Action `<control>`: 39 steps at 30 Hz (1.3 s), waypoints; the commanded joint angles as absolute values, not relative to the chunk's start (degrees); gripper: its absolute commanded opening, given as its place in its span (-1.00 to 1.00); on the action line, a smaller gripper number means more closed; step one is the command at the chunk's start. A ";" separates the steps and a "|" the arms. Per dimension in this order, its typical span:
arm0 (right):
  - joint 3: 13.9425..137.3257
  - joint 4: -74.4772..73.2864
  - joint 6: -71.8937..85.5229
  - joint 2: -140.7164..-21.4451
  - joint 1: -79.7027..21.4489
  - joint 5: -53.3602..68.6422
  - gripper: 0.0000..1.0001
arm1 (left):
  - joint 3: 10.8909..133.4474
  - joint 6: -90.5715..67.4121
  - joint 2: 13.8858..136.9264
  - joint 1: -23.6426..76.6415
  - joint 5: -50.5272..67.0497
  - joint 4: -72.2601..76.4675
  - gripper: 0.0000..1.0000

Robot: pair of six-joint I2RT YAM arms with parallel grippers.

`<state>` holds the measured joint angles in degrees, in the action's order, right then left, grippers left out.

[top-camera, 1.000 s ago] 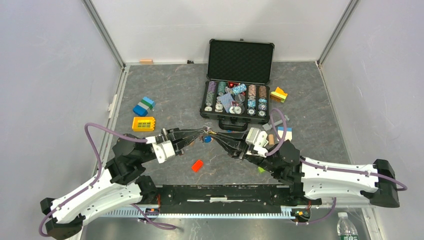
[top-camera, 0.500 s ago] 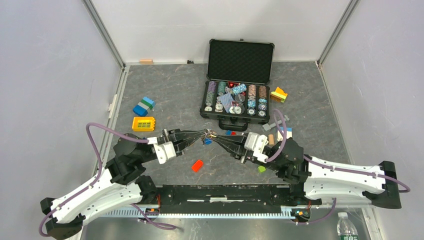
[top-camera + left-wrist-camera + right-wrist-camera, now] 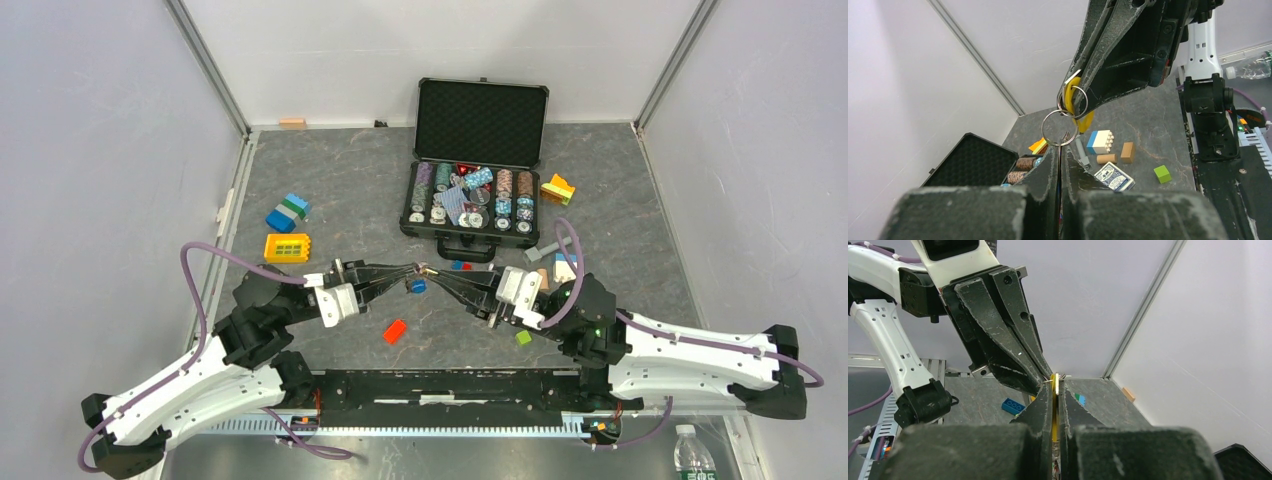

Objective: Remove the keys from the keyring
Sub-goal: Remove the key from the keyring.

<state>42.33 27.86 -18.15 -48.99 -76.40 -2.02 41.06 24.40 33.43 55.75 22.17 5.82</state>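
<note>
You have open surface (image 3: 330, 170) toward the left edge, beside the case (image 3: 480, 120). Both arms reach inward and meet mid-surface, on the near side of the case. The left gripper (image 3: 409, 269) is clamped on the raised keyring (image 3: 1060, 128). The right gripper (image 3: 433, 273) is clamped on the yellow key (image 3: 1083, 120), whose long axis runs along its fingers. The blue key (image 3: 417, 286) hangs below.

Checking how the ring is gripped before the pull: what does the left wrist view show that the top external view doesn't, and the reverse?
Left wrist only: the keyring as an open loop, pinched at its lower edge by the left end effector, and a yellow key head in the right end effector. Top external only: a blue key head hanging below the tips, and a red piece lying loose. Both: the two shut end effectors meeting tip to tip, and a green cube.
</note>
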 commanded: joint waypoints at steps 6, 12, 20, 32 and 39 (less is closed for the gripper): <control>44.65 28.08 -18.81 -47.33 -76.68 -6.53 -0.90 | 42.81 26.75 33.27 55.80 24.15 7.65 -0.95; 43.24 27.20 -19.85 -45.34 -76.60 -8.25 -0.90 | 42.71 26.98 32.98 55.81 23.99 7.56 -0.95; 42.39 25.78 -20.81 -43.63 -76.64 -9.24 -0.90 | 42.73 27.15 33.06 55.77 24.08 7.47 -0.95; 41.36 22.88 -20.84 -43.94 -76.64 -6.46 -0.93 | 42.54 26.56 32.90 55.85 23.23 7.99 -0.95; 41.06 20.43 -20.35 -44.45 -76.65 -2.81 -0.94 | 42.20 26.44 32.45 55.80 22.16 8.52 -0.95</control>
<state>41.36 20.95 -20.45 -45.04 -76.40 -5.56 41.06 24.97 33.21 55.75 22.76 5.69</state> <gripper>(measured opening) 0.051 0.044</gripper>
